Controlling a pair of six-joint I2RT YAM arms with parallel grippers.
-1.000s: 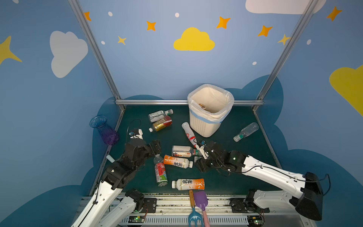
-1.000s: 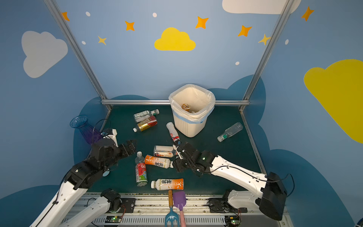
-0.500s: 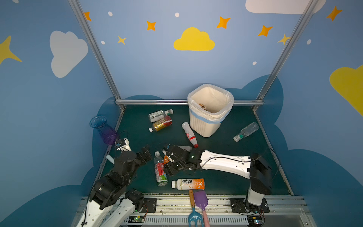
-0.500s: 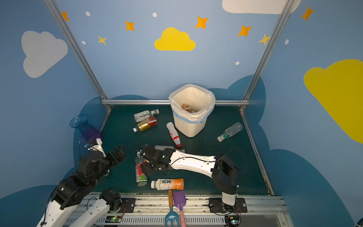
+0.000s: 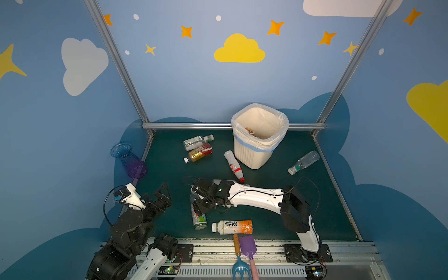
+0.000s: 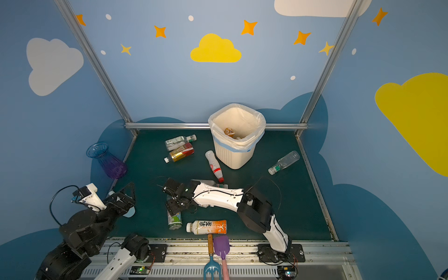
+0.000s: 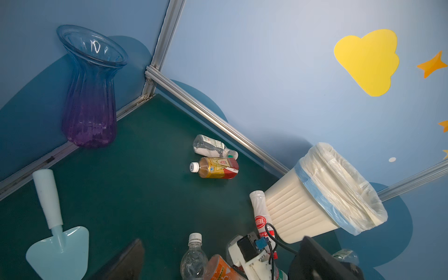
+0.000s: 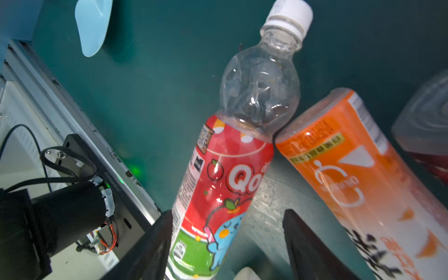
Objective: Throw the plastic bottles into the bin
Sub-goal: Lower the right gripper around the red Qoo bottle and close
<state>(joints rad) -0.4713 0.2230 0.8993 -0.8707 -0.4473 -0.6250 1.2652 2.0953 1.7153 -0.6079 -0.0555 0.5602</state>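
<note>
Straddling the Qoo bottle [image 8: 225,174] is the right claw [image 8: 226,213]. Its jaws stand partly apart: one finger sits against the label's edge and the other is clear of it, so nothing is gripped yet. The bottle lies flat on the tabletop [image 5: 266,174], well apart from the bin [image 5: 249,155], on the bin's near left. In the wrist view its long axis runs straight out from the claw, base under the fingers and white cap farthest off. That sets the jaws across its narrow width, which looks right for closing on the label. An orange bottle [image 8: 351,169] touches its shoulder just outside one finger and may get nudged. The left claw [image 5: 164,195] is spread wide and empty, farther from the bin and apart from the bottle, so the right arm is plainly nearer.
</note>
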